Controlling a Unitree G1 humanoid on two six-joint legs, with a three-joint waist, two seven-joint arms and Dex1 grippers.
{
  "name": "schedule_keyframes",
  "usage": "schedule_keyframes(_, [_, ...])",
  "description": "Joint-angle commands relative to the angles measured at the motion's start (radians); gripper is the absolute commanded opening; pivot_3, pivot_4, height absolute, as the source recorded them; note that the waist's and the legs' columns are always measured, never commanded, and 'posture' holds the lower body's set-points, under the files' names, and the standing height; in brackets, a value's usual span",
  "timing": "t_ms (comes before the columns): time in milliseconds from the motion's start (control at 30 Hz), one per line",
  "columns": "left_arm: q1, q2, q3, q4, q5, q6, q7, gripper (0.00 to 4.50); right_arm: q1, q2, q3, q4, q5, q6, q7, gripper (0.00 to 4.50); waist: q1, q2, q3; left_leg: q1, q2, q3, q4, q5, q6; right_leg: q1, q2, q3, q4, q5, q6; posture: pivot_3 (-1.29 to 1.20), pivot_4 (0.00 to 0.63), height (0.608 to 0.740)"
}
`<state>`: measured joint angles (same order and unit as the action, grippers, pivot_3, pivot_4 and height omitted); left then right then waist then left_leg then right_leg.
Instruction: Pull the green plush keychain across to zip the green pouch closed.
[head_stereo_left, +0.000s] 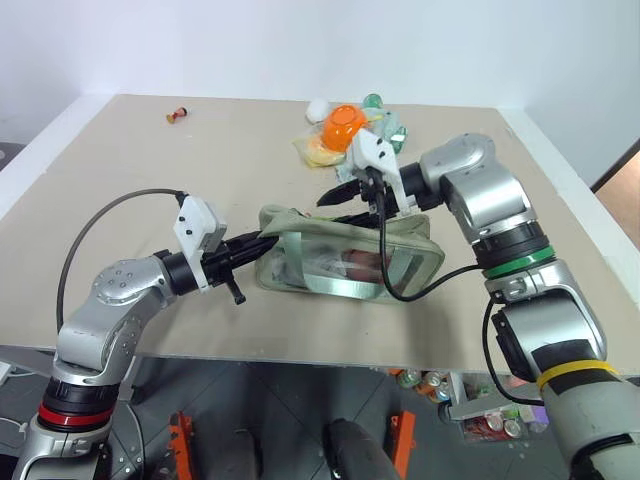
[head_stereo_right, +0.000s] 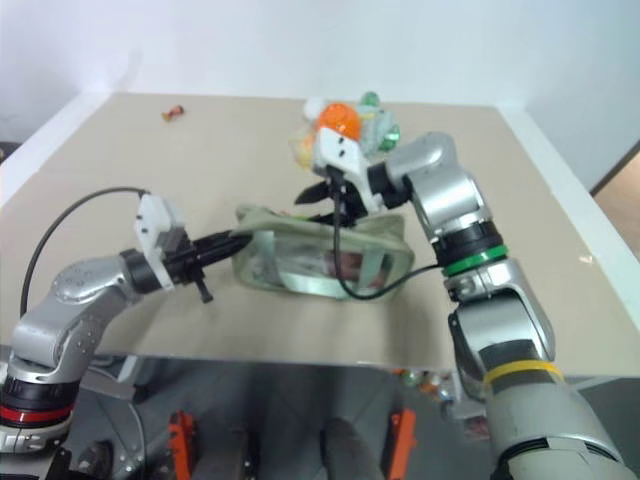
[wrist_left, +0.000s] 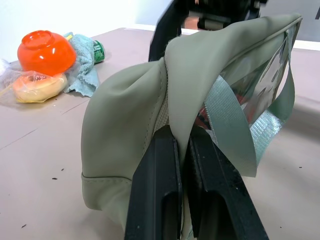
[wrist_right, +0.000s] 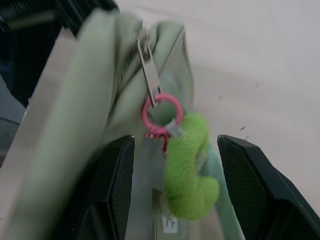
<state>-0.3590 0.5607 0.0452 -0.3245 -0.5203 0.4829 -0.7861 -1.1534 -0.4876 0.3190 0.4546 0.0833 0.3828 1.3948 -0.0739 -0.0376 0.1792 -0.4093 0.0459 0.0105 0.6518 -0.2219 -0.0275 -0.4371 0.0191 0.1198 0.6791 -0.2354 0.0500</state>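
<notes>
Meanwhile left pincer (wrist_left: 182, 195) clamps green pouch (wrist_left: 130, 130); right pincer (wrist_right: 175, 190) open, straddling green plush keychain (wrist_right: 190, 175).

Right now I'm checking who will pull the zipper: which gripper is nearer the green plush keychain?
Right. The right gripper has its open fingers either side of the green plush keychain; the left gripper is shut on the green pouch's far end.

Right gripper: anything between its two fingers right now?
Yes. In the right wrist view, the green plush keychain hangs on its pink ring from the zipper pull, between the open fingers of the right gripper, not yet pinched.
</notes>
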Motion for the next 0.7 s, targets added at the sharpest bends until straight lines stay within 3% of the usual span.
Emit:
schedule_keyframes(33, [-0.002, -0.003, -0.013, -0.015, 0.004, 0.007, 0.006, 0.0, 0.002, 0.005, 0.015, 0.002, -0.021, -0.005, -0.004, 2.71, 0.0, 0.0, 0.0, 0.0, 0.0, 0.0, 0.0, 0.0, 0.0, 0.0, 0.0, 0.0, 0.0, 0.0, 0.0, 0.0, 0.15, 0.738])
schedule_keyframes(200, [0.001, 0.0, -0.011, -0.019, 0.003, 0.009, 0.007, 0.0, 0.006, 0.013, 0.01, 0.029, -0.034, -0.014, -0.019, 2.71, 0.0, 0.0, 0.0, 0.0, 0.0, 0.0, 0.0, 0.0, 0.0, 0.0, 0.0, -0.001, 0.0, 0.0, 0.0, 0.0, 0.15, 0.738])
schedule_keyframes(300, [0.003, 0.002, -0.009, -0.023, 0.001, 0.011, 0.008, 0.0, 0.003, 0.013, 0.009, 0.047, -0.047, -0.03, -0.025, 1.91, 0.0, 0.0, 0.0, 0.0, 0.0, 0.0, 0.0, 0.0, 0.0, 0.0, 0.0, -0.001, 0.0, 0.0, 0.0, 0.0, 0.15, 0.738])
schedule_keyframes(467, [-0.001, 0.0, -0.011, -0.021, 0.002, 0.012, 0.008, 0.0, 0.007, 0.009, 0.007, 0.059, -0.056, -0.042, -0.017, 0.16, 0.0, 0.0, 0.0, 0.0, 0.0, -0.001, 0.0, 0.0, 0.0, 0.0, 0.0, -0.001, 0.0, 0.0, 0.0, 0.0, 0.15, 0.738])
schedule_keyframes(700, [0.0, -0.005, 0.0, -0.013, 0.001, 0.013, 0.021, 0.0, -0.012, -0.002, -0.052, 0.028, -0.019, -0.069, -0.031, 0.05, 0.0, 0.0, 0.0, 0.0, 0.0, -0.001, 0.0, 0.0, 0.0, 0.0, 0.0, -0.001, 0.0, 0.0, 0.0, 0.0, 0.15, 0.738])
